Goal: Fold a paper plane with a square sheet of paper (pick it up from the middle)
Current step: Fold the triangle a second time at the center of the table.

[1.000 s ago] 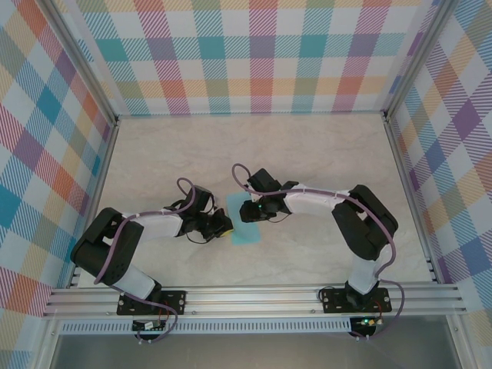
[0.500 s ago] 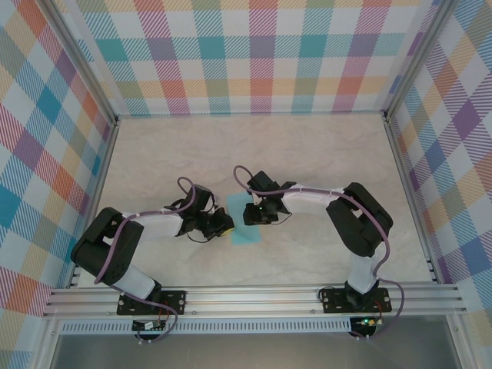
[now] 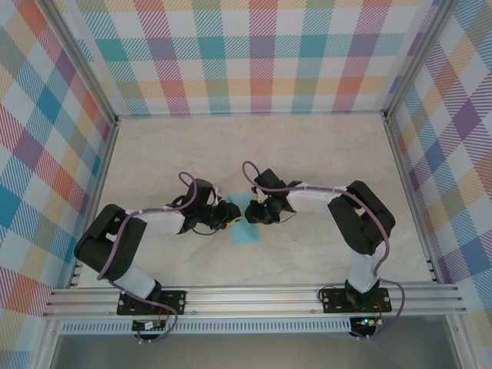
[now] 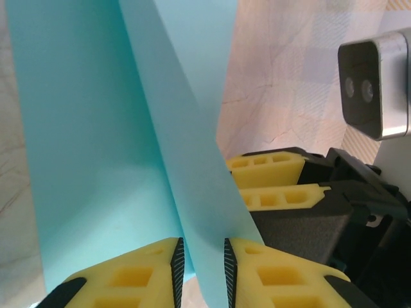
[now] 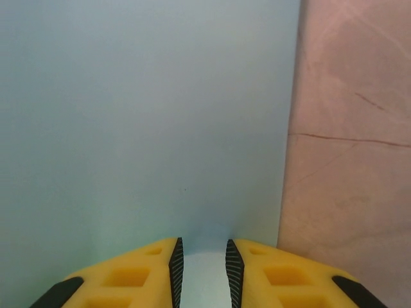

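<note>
Found the sheet of paper (image 3: 247, 234) lying mid-surface (image 3: 323, 161), partly folded, one flap raised off the flat part. Located left hand (image 3: 233, 218) and right hand (image 3: 256, 214) meeting over its middle from opposite sides. In left wrist view, saw the flap running up through the narrow gap between the left fingertips (image 4: 151, 273); cannot tell whether clenched on it or merely straddling it. In right wrist view, saw a like narrow gap with paper beneath and beyond; again cannot tell whether grasping or released. Judged main risk: flap flopping flat or creasing crooked, owing to thin paper and no confirmed pinch. Second risk: dragging the whole sheet sideways and spoiling alignment, through uneven pull from two hands set so near. Third: fingers knocking together, being just beside one another at the flap. Hidden from above: middle of sheet, crease line, any contact of pads with paper. Cut off in both wrist views: some of sheet's outer edges. Unable to count layers or check fold straightness.
</note>
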Motion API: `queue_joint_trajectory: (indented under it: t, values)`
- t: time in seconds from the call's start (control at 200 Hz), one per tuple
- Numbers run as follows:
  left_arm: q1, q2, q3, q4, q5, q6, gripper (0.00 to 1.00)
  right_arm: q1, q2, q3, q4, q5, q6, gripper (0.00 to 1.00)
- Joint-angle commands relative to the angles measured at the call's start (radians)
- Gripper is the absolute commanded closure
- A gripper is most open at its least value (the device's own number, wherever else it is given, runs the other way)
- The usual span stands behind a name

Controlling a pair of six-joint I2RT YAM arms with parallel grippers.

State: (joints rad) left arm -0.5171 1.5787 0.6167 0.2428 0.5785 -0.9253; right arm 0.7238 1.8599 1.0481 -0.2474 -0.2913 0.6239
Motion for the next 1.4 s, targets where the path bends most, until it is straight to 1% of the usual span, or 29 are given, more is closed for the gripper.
queue_joint_trajectory:
  t: [0.0,0.175,0.305,0.495,0.58,0.72,0.82,0.895,0.975,1.12,1.27,1.395]
  values:
    - [-0.015,0.028,0.026,0.039,0.005,-0.014,0.72,-0.019,0.004,-0.035,0.026,-0.058,0.037,0.72]
    - [-0.015,0.058,0.031,0.033,-0.013,-0.010,0.70,-0.036,0.013,-0.026,0.034,-0.117,0.061,0.76]
    - [-0.015,0.076,0.037,0.012,-0.033,-0.003,0.69,-0.054,-0.004,-0.031,0.038,-0.132,0.093,0.77]
    - [-0.015,0.099,0.046,-0.003,-0.048,0.002,0.68,-0.079,-0.057,-0.045,0.040,-0.147,0.125,0.76]
    - [-0.015,0.111,0.050,-0.008,-0.051,0.004,0.68,-0.087,-0.089,-0.065,0.049,-0.146,0.140,0.73]
    - [-0.015,0.116,0.049,-0.011,-0.055,0.005,0.68,-0.108,-0.187,-0.127,0.061,-0.100,0.130,0.62]
    - [-0.015,0.116,0.050,-0.013,-0.056,0.005,0.68,-0.113,-0.249,-0.154,0.060,-0.073,0.039,0.55]
    - [-0.015,0.115,0.050,-0.013,-0.056,0.005,0.68,-0.113,-0.270,-0.156,0.049,-0.109,-0.048,0.50]
    - [-0.015,0.114,0.050,-0.013,-0.056,0.004,0.67,-0.113,-0.273,-0.158,0.040,-0.150,-0.107,0.48]
    - [-0.015,0.107,0.049,-0.016,-0.057,0.004,0.67,-0.111,-0.236,-0.139,0.028,-0.216,-0.141,0.49]
    - [-0.015,0.102,0.048,-0.019,-0.059,0.004,0.67,-0.112,-0.198,-0.124,0.029,-0.264,-0.144,0.55]
    - [-0.015,0.100,0.049,-0.020,-0.057,0.005,0.67,-0.113,-0.172,-0.108,-0.003,-0.256,-0.156,0.61]
